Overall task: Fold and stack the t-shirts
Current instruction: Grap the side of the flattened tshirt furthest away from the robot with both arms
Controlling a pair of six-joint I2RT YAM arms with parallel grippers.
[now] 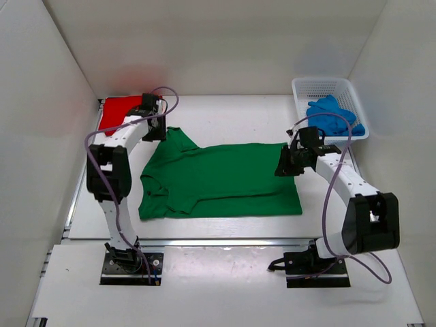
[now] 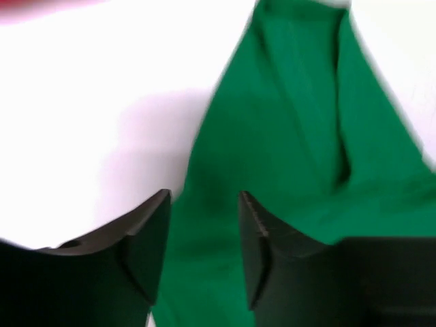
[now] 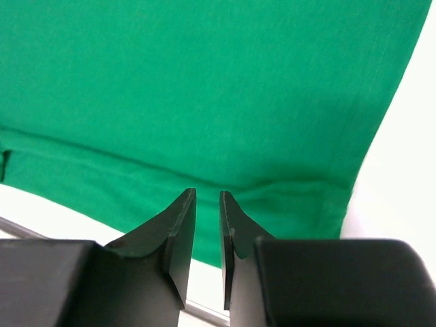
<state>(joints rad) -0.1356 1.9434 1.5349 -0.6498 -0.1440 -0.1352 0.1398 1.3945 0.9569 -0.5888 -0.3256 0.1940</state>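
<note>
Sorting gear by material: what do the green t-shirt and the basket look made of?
Green t-shirt: soft matte knit cloth, possibly cotton; it lies limp, with folds and creases. Basket: white plastic by the look; stiff mesh walls hold their shape, with a smooth rim.

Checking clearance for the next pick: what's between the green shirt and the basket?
Top view: the right gripper and its wrist, at the corner of the green shirt nearest the basket; otherwise bare table.

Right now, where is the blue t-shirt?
In the top view the blue t-shirt lies bunched inside the white mesh basket at the far right corner of the table, beyond the right gripper and apart from the spread green t-shirt.
</note>
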